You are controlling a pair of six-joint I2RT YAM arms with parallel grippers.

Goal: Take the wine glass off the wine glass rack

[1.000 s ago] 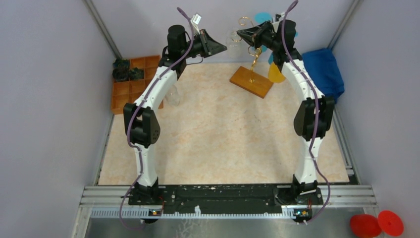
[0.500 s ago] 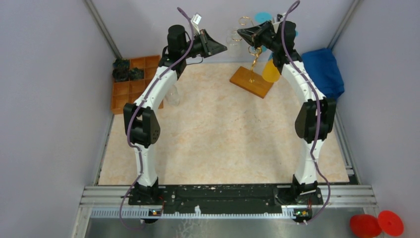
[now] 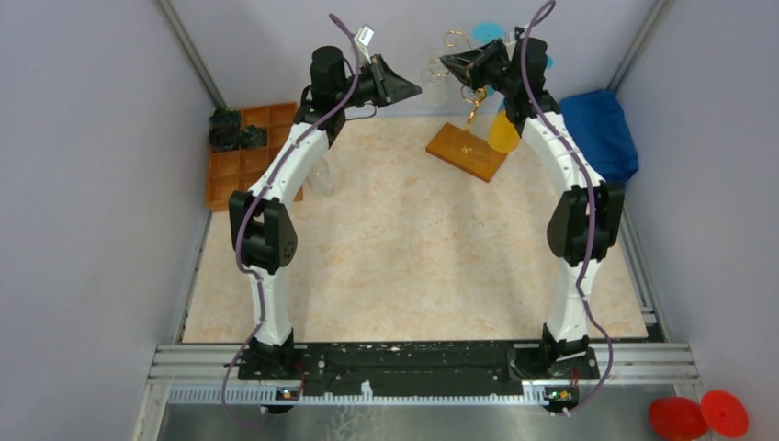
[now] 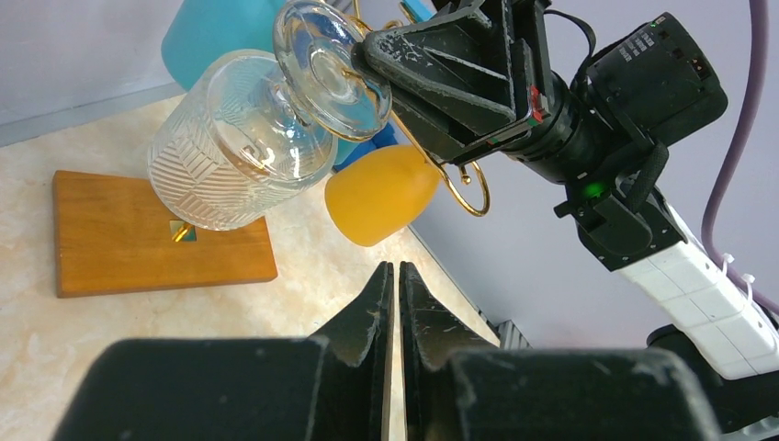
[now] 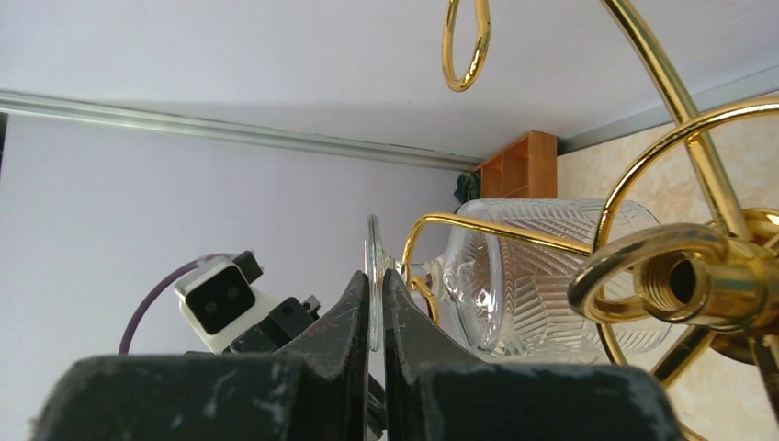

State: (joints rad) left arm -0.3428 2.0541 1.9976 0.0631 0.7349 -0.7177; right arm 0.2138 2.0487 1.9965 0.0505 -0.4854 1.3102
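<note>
The wine glass is clear with a cut pattern and hangs tilted on a curled arm of the wine glass rack, a gold wire stand on a wooden base. My right gripper is shut on the thin round foot of the wine glass, beside the gold hook. The bowl lies just past it. In the left wrist view the glass hangs above the base. My left gripper is shut on nothing, a little below and short of the glass.
An orange cup hangs on the rack behind the right arm. A blue cloth lies at the back right. An orange compartmented tray stands at the back left, with a clear glass beside it.
The right arm has shifted slightly, so more of the orange cup shows. Both grippers keep the same closure.
</note>
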